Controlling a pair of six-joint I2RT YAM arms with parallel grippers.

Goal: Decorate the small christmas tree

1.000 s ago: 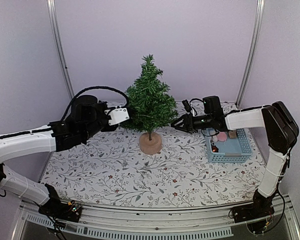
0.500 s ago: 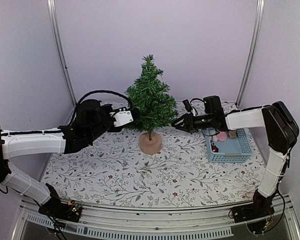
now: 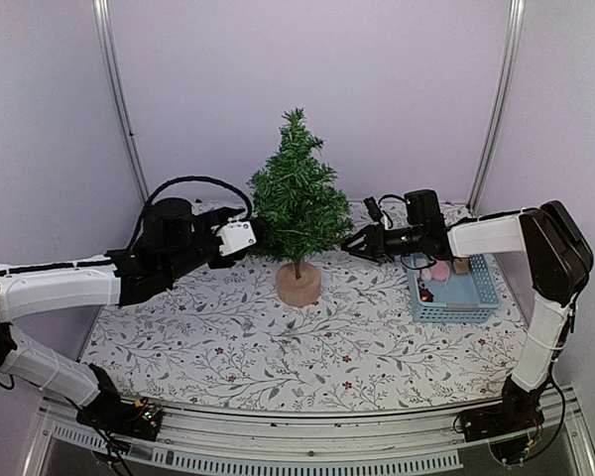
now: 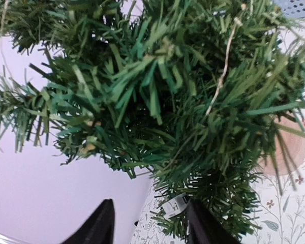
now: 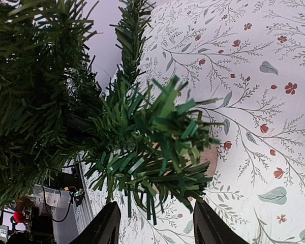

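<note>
We see the small christmas tree (image 3: 297, 203) standing upright toward the back middle of the table (image 3: 228, 337), between the two arms. It is a cone of stiff, flat, dark-green needles bunched in bristly tufts on a thin trunk, which is set in a round, smooth, tan wooden base (image 3: 297, 285). The table carries a white cloth (image 3: 377, 347) printed with grey-green leafy sprigs and small red flowers. At the right side sits a pale blue plastic basket (image 3: 446, 312) with lattice walls, holding a pink rounded thing and a few other small pieces that we cannot make out. In the left wrist view a thin pale string (image 4: 221, 71) runs down through the branches, and a small white tag (image 4: 174, 205) hangs among the lowest needles. The left claw (image 3: 256, 234) is at the tree's lower left branches. Its two black tapered fingers (image 4: 99, 226) stand apart, with the tag and a tuft of needles close against the right-hand finger, and nothing is pinched between them. The right claw (image 3: 349, 244) reaches in from the other side to the lower right branches. Its black fingers (image 5: 105, 226) are likewise parted, and a branch tip of flat green needles (image 5: 152, 152) hangs just above the gap. We see it gripping nothing, though we cannot tell whether the needles brush its fingers.
</note>
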